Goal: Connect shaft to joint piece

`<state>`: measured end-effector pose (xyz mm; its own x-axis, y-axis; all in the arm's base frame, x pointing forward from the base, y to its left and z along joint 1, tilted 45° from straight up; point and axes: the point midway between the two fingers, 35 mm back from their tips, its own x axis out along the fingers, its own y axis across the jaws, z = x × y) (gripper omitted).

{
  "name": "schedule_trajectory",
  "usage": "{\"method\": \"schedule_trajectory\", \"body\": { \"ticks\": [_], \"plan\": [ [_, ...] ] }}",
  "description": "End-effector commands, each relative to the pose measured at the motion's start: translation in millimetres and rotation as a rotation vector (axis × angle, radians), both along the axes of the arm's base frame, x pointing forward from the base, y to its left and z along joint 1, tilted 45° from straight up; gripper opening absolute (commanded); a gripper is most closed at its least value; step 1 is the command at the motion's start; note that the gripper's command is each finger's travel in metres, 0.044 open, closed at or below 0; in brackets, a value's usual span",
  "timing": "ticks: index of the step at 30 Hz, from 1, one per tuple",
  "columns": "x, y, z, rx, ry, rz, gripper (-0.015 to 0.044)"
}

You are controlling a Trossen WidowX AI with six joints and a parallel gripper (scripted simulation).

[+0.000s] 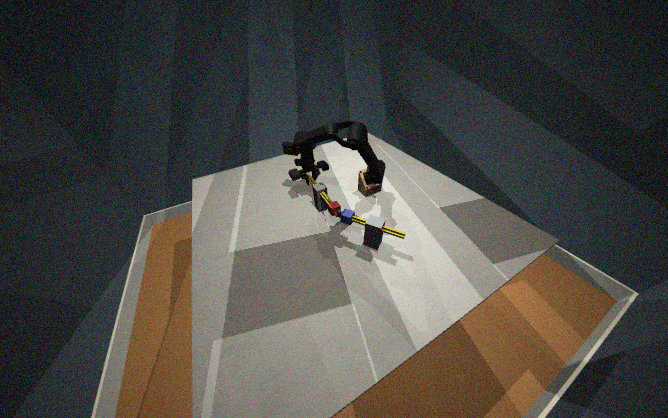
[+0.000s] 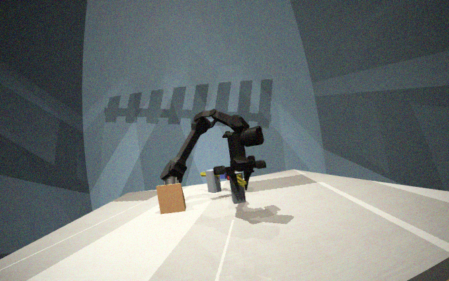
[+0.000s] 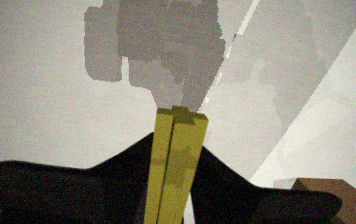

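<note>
The second shaft (image 1: 312, 182) (image 2: 241, 181) (image 3: 177, 165), yellow with black stripes, runs through a grey block (image 1: 319, 196) (image 2: 238, 192). Its far end meets the red joint piece (image 1: 334, 207), which is hinged to a blue piece (image 1: 347, 216) on the fixed shaft (image 1: 394, 232). That shaft sits in a second grey block (image 1: 374, 233) (image 2: 213, 181). My gripper (image 1: 306, 175) (image 2: 240, 179) (image 3: 171, 139) stands over the rear end of the second shaft. The shaft lies between the fingers, which are closed on it. The joint's opening is hidden.
The arm's brown base box (image 1: 369, 188) (image 2: 171, 198) (image 3: 325, 187) stands to the side of the blocks. The white table (image 1: 280, 310) drops off to an orange floor (image 1: 500, 340) with a low rim around it.
</note>
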<state>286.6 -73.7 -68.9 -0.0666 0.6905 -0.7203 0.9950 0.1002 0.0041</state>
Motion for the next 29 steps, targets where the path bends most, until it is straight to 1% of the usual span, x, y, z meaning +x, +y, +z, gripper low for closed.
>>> {"method": "schedule_trajectory", "body": {
  "ticks": [1,10,24,29],
  "plan": [
    [-0.1,0.0,-0.4,0.000,0.002,0.001,0.0198],
    [-0.1,0.0,-0.4,0.000,0.002,0.001,0.0434],
    [-0.1,0.0,-0.4,0.000,0.002,0.001,0.0440],
    [1.3,-18.4,20.2,0.013,0.003,0.001,0.0440]
  ]
}}
